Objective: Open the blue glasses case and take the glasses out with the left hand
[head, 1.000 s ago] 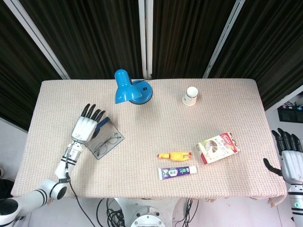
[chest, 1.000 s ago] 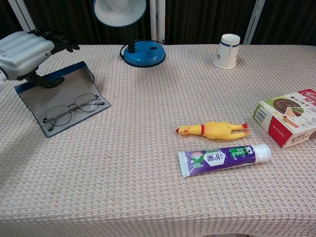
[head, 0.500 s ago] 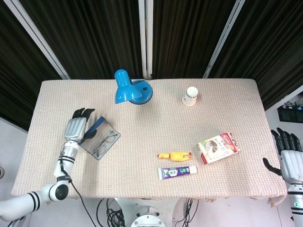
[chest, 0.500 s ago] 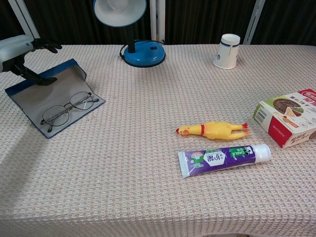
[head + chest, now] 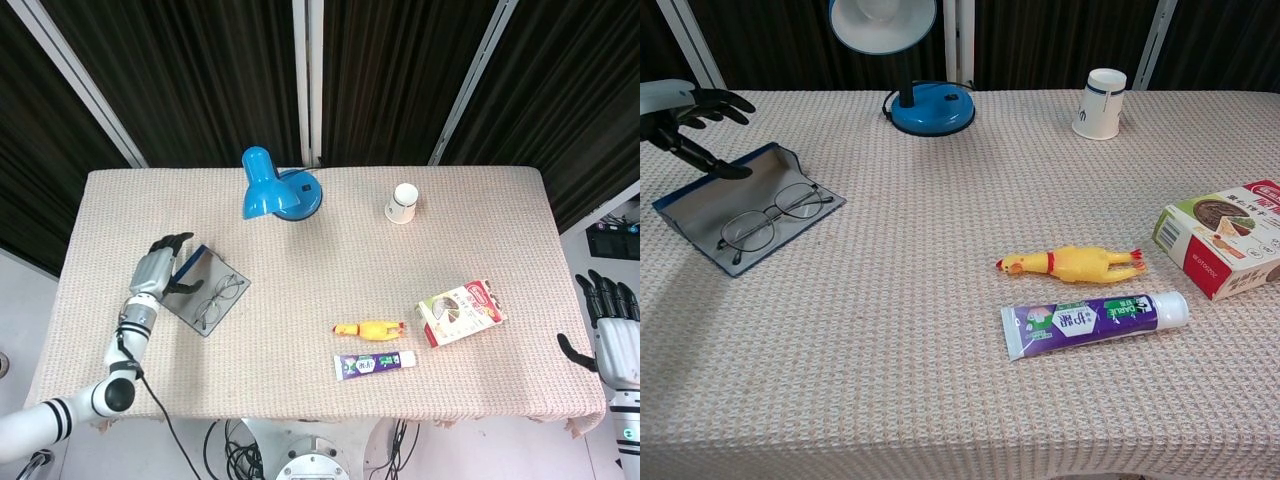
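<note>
The blue glasses case [image 5: 695,205] lies open near the table's left edge, grey lining up, also seen in the head view [image 5: 207,271]. Thin wire-framed glasses [image 5: 768,215] rest on its lining [image 5: 213,300]. My left hand [image 5: 682,110] hovers over the case's far left corner, fingers spread and lightly curled, thumb tip touching the case's rim; the head view shows this hand [image 5: 160,266] just left of the case. It holds nothing. My right hand [image 5: 612,322] hangs open beyond the table's right edge, fingers apart.
A blue desk lamp [image 5: 925,105] stands at the back, a paper cup [image 5: 1102,103] to its right. A yellow rubber chicken [image 5: 1075,263], a purple toothpaste tube [image 5: 1095,320] and a red-and-white box [image 5: 1230,235] lie at the front right.
The case and glasses slid left and its raised lid still slants up. My left hand drew back to the left. The right hand barely moved.
</note>
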Controlling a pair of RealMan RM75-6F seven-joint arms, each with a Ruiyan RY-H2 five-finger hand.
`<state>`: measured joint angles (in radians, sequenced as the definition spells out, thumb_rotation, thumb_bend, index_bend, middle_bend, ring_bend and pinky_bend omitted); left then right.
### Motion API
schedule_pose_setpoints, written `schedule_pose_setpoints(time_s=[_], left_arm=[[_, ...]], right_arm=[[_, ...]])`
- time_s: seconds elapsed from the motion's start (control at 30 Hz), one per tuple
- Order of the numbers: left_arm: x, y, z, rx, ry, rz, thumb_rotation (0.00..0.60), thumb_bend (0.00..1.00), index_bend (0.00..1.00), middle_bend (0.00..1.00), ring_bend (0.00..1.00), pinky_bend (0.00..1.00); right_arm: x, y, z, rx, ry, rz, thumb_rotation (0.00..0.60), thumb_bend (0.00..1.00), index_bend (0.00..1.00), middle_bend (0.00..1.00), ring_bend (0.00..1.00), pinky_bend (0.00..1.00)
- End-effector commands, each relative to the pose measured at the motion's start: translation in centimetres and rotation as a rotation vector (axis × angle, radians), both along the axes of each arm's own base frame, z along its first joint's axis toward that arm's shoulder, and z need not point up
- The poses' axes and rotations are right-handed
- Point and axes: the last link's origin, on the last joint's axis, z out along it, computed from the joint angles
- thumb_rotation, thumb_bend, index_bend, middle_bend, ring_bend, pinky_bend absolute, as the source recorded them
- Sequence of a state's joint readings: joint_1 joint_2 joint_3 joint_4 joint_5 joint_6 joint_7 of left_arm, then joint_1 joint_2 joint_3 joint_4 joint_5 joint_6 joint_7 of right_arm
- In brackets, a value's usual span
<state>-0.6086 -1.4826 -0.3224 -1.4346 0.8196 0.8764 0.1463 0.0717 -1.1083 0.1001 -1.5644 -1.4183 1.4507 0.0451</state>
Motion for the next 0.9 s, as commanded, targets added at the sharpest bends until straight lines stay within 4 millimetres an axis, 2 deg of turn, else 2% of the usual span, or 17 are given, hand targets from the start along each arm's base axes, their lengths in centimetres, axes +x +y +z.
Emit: schedule_pose_setpoints(time_s=[0.03, 0.23, 0.37, 0.57, 0.7, 0.9], left_arm=[[0.1, 0.0, 0.0, 0.001, -0.013, -0.001, 0.6, 0.2, 0.11, 0.09, 0.0, 0.04], [1.9, -1.0, 1.0, 0.025, -0.031, -0.062, 0.6, 0.2, 0.11, 0.09, 0.0, 0.04], [2.9, -3.1, 1.3, 0.016, 0.019, -0.098, 0.6, 0.2, 0.11, 0.14, 0.0, 0.04], [3.2, -6.3, 0.3, 0.026, 0.179, -0.148, 0.6, 0.2, 0.15, 0.17, 0.0, 0.07], [3.3, -7.4, -0.4, 0.049, 0.242, -0.176, 0.6, 0.2, 0.22, 0.17, 0.02, 0.08], [3.3, -8.6, -0.9, 0.046, 0.336, -0.192, 0.6, 0.21, 0.23, 0.19, 0.04, 0.08]], right_arm=[[-0.1, 0.0, 0.0, -0.001, -0.001, -0.002, 0.6, 0.22, 0.0, 0.0, 0.0, 0.0], [0.0, 0.0, 0.2, -0.006, 0.0, 0.004, 0.6, 0.22, 0.0, 0.0, 0.0, 0.0], [0.0, -0.1, 0.0, 0.0, -0.004, 0.004, 0.6, 0.22, 0.0, 0.0, 0.0, 0.0], [-0.1, -0.1, -0.3, 0.011, -0.011, 0.012, 0.6, 0.22, 0.0, 0.0, 0.0, 0.0], [-0.1, 0.0, -0.1, 0.007, -0.01, 0.014, 0.6, 0.22, 0.0, 0.0, 0.0, 0.0], [0.0, 0.3, 0.5, -0.016, -0.009, 0.018, 0.6, 0.22, 0.0, 0.0, 0.0, 0.0]])
